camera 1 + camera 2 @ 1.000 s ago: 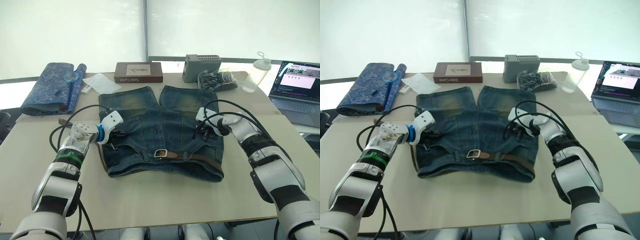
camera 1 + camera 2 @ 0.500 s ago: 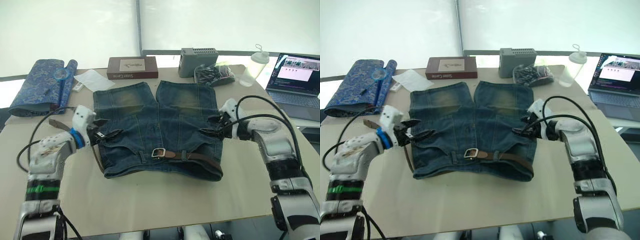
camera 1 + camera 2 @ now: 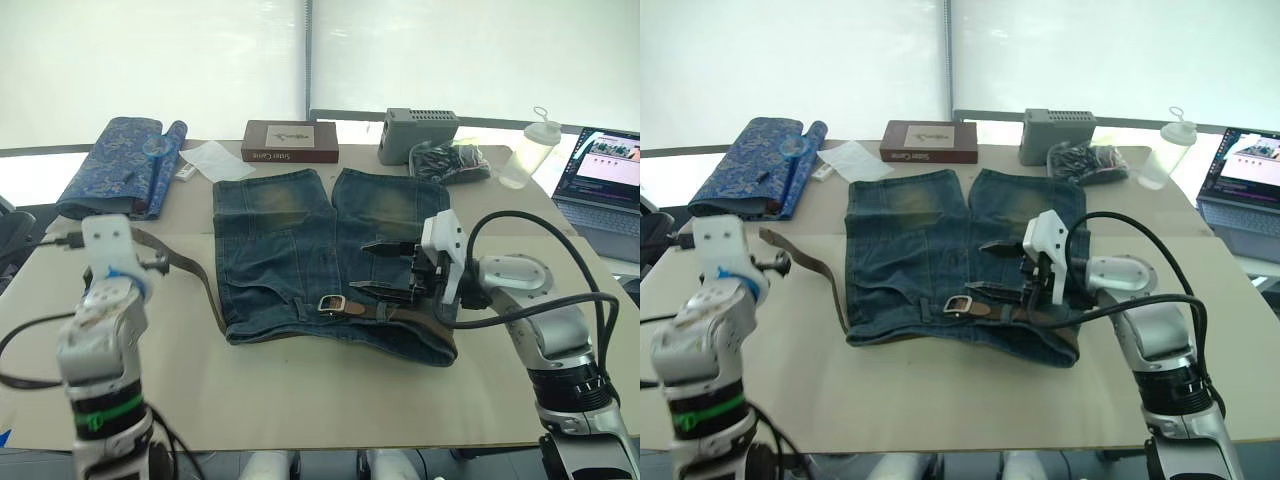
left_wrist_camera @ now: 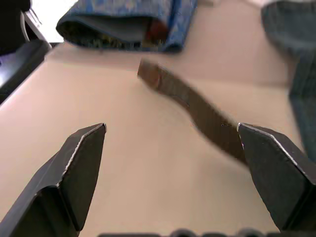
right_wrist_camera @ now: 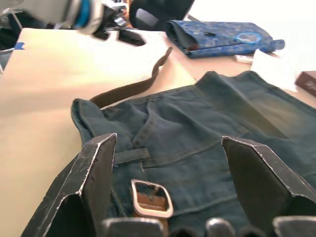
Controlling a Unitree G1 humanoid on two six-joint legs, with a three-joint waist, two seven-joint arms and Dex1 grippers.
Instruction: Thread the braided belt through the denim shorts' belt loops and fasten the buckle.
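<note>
The denim shorts (image 3: 300, 250) lie flat in the middle of the table, waistband nearest me. The braided belt (image 3: 400, 315) runs along the waistband, and its silver buckle (image 3: 332, 303) sits at the front centre. The belt's free tail (image 3: 190, 270) trails off the shorts' left side onto the table. My left gripper (image 3: 152, 264) is open beside that tail end (image 4: 163, 81), holding nothing. My right gripper (image 3: 385, 270) hangs open well above the shorts, right of the buckle (image 5: 151, 198). A belt loop (image 5: 129, 155) shows next to the buckle.
A blue patterned rolled cloth (image 3: 120, 170) lies at the back left, with a white sheet (image 3: 215, 160) and a brown box (image 3: 290, 142) beside it. A grey box (image 3: 418, 135), a black bag (image 3: 452, 160), a bottle (image 3: 528, 150) and a laptop (image 3: 610, 170) stand at the back right.
Both grippers have gone from shut to open. My left arm has drawn back off the shorts to the left. My right gripper has swung inward over the shorts toward the buckle. The view has shifted.
</note>
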